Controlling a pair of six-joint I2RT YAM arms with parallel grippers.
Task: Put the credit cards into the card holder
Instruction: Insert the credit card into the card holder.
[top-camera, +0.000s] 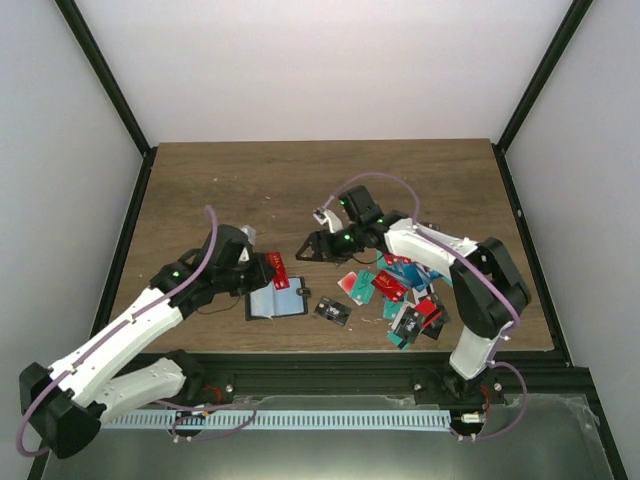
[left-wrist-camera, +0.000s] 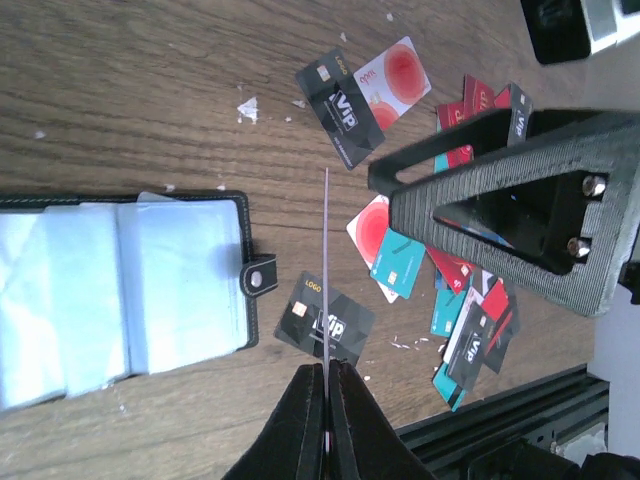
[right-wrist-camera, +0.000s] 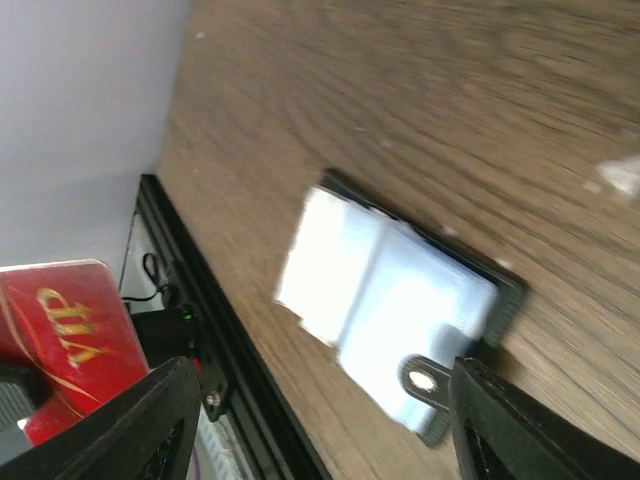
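My left gripper (top-camera: 262, 268) (left-wrist-camera: 327, 368) is shut on a red card (top-camera: 279, 271) (right-wrist-camera: 70, 335), which shows only as a thin edge (left-wrist-camera: 326, 250) in the left wrist view. The card hangs well above the right end of the open card holder (top-camera: 274, 301) (left-wrist-camera: 120, 290) (right-wrist-camera: 390, 305), whose light blue inside faces up. My right gripper (top-camera: 312, 249) (right-wrist-camera: 320, 420) hovers open and holds nothing, a little right of and beyond the holder. A black credit card (top-camera: 332, 311) (left-wrist-camera: 325, 322) lies by the holder's snap tab (left-wrist-camera: 260, 279). Several more credit cards (top-camera: 400, 295) (left-wrist-camera: 470, 310) lie heaped to the right.
Two cards, one black (left-wrist-camera: 340, 105) and one white with a red circle (left-wrist-camera: 395, 75), lie apart from the heap. The black frame rail (top-camera: 350, 365) runs along the table's near edge. Small white scraps (left-wrist-camera: 247, 106) dot the wood.
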